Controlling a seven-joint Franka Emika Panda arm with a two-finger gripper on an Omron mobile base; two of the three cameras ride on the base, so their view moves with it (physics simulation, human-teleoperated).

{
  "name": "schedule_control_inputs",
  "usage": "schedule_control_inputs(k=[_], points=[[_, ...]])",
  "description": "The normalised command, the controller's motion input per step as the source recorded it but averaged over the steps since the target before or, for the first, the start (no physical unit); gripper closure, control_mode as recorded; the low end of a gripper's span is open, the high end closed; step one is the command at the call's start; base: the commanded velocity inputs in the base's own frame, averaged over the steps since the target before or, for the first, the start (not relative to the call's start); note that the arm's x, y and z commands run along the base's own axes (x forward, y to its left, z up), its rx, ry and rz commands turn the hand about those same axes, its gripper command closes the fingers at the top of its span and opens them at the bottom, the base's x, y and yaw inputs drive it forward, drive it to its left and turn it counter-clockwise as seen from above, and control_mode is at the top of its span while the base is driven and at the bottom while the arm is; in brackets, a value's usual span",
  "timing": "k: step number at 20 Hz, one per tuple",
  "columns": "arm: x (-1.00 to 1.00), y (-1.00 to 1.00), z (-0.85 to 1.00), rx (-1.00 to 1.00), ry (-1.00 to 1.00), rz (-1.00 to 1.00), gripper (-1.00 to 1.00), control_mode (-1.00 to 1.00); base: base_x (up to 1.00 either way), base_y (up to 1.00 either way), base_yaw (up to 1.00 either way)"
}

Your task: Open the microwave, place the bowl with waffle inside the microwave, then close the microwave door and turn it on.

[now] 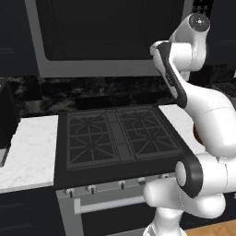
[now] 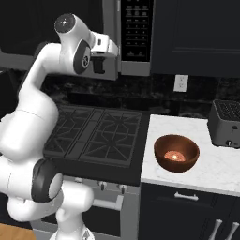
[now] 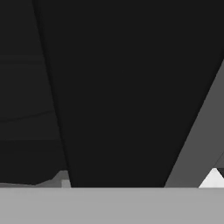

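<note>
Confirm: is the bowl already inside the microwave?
No. In the right base view the bowl sits on the white counter beside the stove, below the microwave.

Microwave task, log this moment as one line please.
phase: reaching for door | microwave: door shut | claw: raised at microwave door, grip unclear | bowl: on counter right of stove, untouched

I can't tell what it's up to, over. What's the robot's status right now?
Gripper up at the microwave door, jaw state unclear. Door shut. Bowl with waffle waiting on counter beside toaster. Nothing blocking.
</note>
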Motion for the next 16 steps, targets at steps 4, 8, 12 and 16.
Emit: schedule_control_inputs(k=[4, 8, 12, 16], points=[[-1.0, 0.13, 0.05, -0.01, -0.09, -0.11, 1.0, -1.0, 0.0, 0.0, 0.0], [-1.0, 0.08, 0.04, -0.02, -0.17, -0.12, 1.0, -1.0, 0.0, 0.0, 0.0], [-1.0, 0.14, 0.04, -0.01, -0.16, -0.14, 1.0, -1.0, 0.0, 0.0, 0.0], [-1.0, 0.34, 0.02, -0.04, -0.08, -0.17, 1.0, -1.0, 0.0, 0.0, 0.0]])
